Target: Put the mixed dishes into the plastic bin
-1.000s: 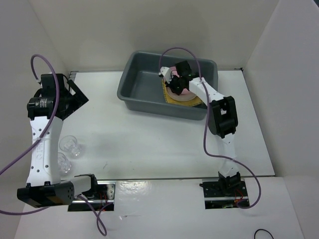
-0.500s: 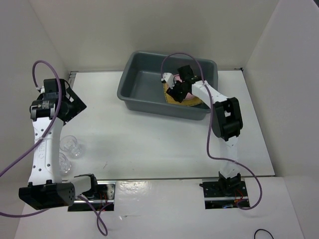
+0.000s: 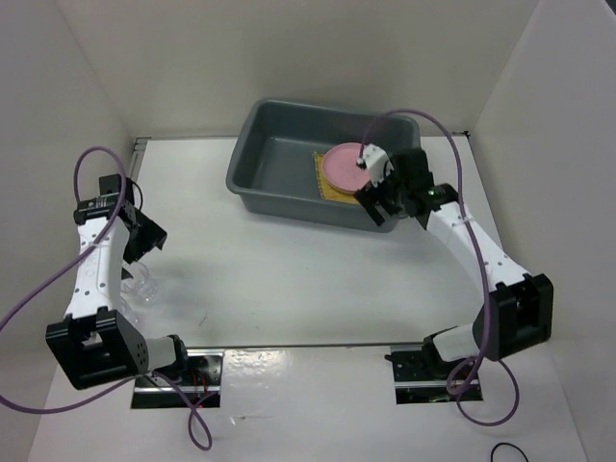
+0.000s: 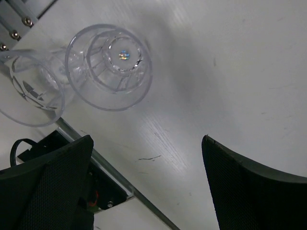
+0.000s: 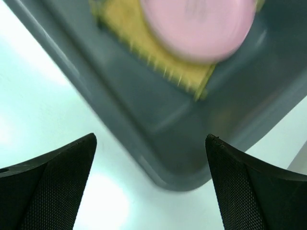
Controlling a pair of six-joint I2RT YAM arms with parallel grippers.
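Cups: the two small clear glass cups (image 4: 109, 67) are standing upright on the white table (image 3: 289, 269), side by side and seemingly touching. They are sitting close to the left arm's base, well apart from the bin.
Handling: they are looking light, rigid, slick and breakable, so a firm squeeze is risking a crack and a loose one a slip.
Hold: taking one cup at a time is looking wisest, pinching across its wall just below the rim, on the sides facing away from its neighbour.
Left gripper (image 4: 146, 158): it is hovering over the table just beside the cups, jaws spread wide and gripping nothing.
Bin contents: the pink round plate (image 3: 345, 166) is lying on the square yellow woven mat (image 3: 322, 183) inside the large dark grey plastic bin (image 3: 241, 164). No cream plate is showing.
Right gripper (image 5: 151, 139): it is hanging over the bin's near wall, jaws wide apart and empty.
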